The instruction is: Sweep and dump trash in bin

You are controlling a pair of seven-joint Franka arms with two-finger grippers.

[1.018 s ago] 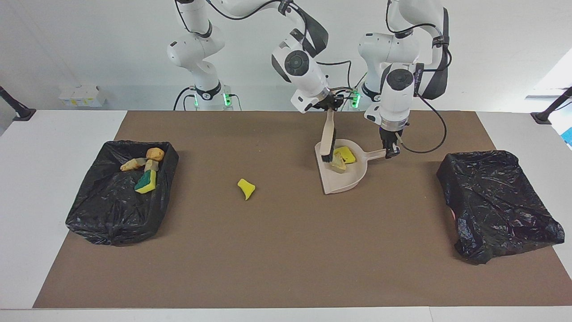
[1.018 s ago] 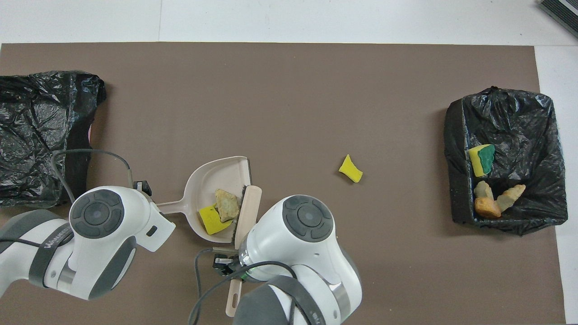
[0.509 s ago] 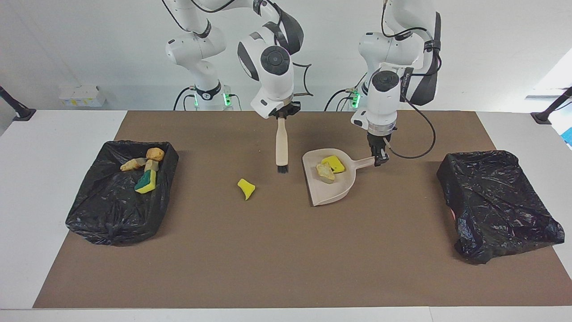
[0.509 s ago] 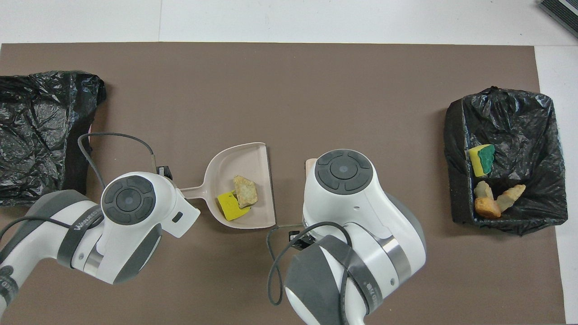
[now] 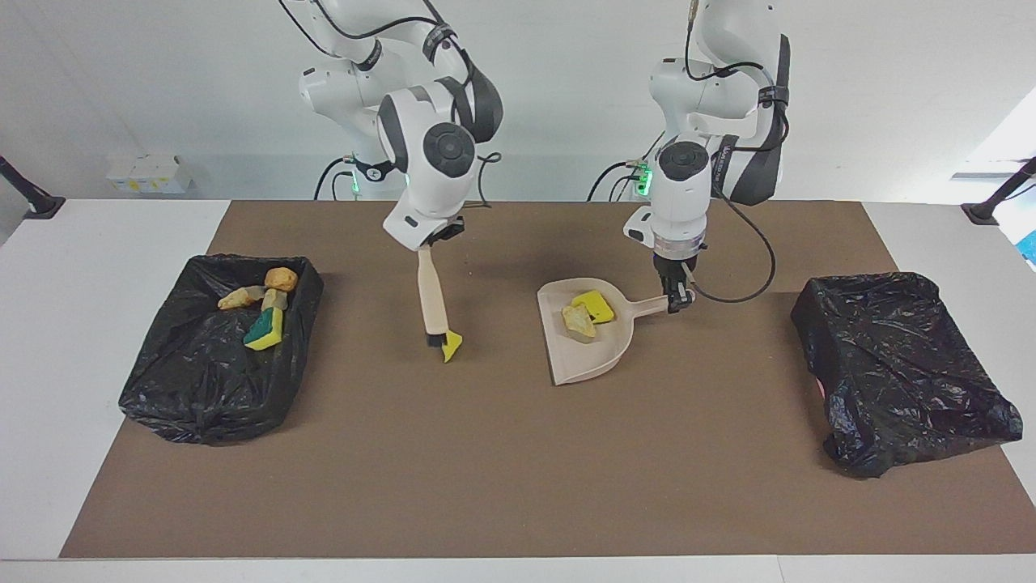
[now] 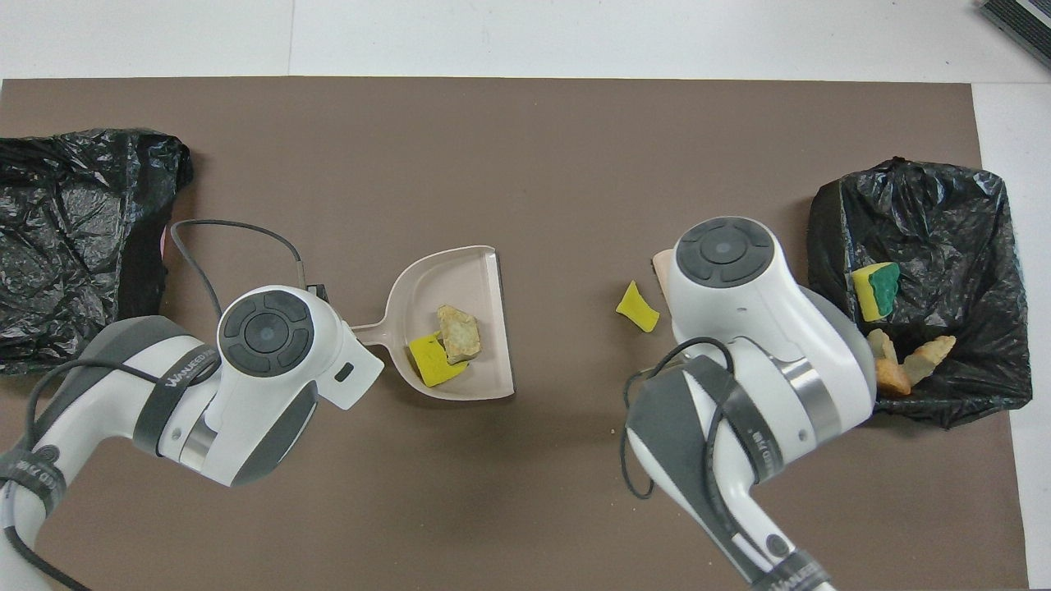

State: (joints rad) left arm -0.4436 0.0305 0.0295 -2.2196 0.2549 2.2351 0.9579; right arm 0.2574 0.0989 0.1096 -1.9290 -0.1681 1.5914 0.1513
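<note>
My right gripper (image 5: 434, 240) is shut on the top of the beige brush (image 5: 430, 293). The brush hangs nearly upright, its black bristles right beside a loose yellow sponge piece of trash (image 5: 451, 346) (image 6: 637, 307) on the brown mat. My left gripper (image 5: 677, 293) is shut on the handle of the beige dustpan (image 5: 591, 360) (image 6: 447, 275). The pan holds a yellow sponge chunk (image 5: 595, 305) (image 6: 429, 369) and a bread-like piece (image 5: 576, 321) (image 6: 458, 332). The black-lined bin (image 5: 202, 380) (image 6: 944, 213) at the right arm's end holds several pieces, one a green-sided sponge (image 6: 877, 289).
A second black-bagged bin (image 5: 898, 364) (image 6: 74, 238) sits at the left arm's end of the table. The left arm's cable (image 6: 238, 234) loops over the mat beside it. The brown mat (image 5: 518, 470) covers most of the white table.
The right arm carried the brush out of the dustpan toward its own end and beside the loose yellow piece. The left gripper shifted the dustpan a little the same way.
</note>
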